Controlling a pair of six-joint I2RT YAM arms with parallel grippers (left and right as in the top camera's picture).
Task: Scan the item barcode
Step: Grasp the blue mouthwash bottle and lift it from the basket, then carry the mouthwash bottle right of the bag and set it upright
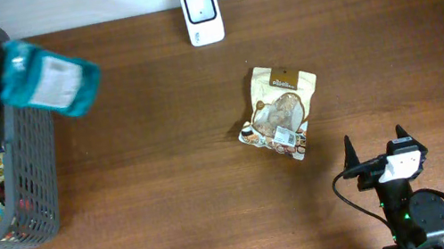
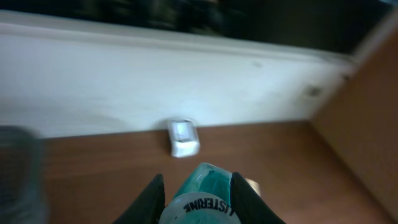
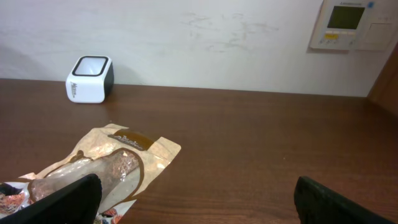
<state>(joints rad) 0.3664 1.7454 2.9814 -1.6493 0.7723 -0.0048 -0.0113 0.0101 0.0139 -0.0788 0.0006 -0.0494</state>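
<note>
The left claw (image 2: 198,185), cut off low in its own wrist view, is partly closed around a teal mouthwash bottle (image 1: 47,79), blurred overhead above the rim of the basket (image 1: 32,174) and well left of the scanner (image 1: 203,14), while the right claw (image 1: 376,146) gapes wide and empty near the snack pouch (image 1: 280,112).

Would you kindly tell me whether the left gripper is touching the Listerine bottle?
Touching. The left wrist view shows the left gripper clamped on the Listerine bottle, pressing against both its sides.
</note>
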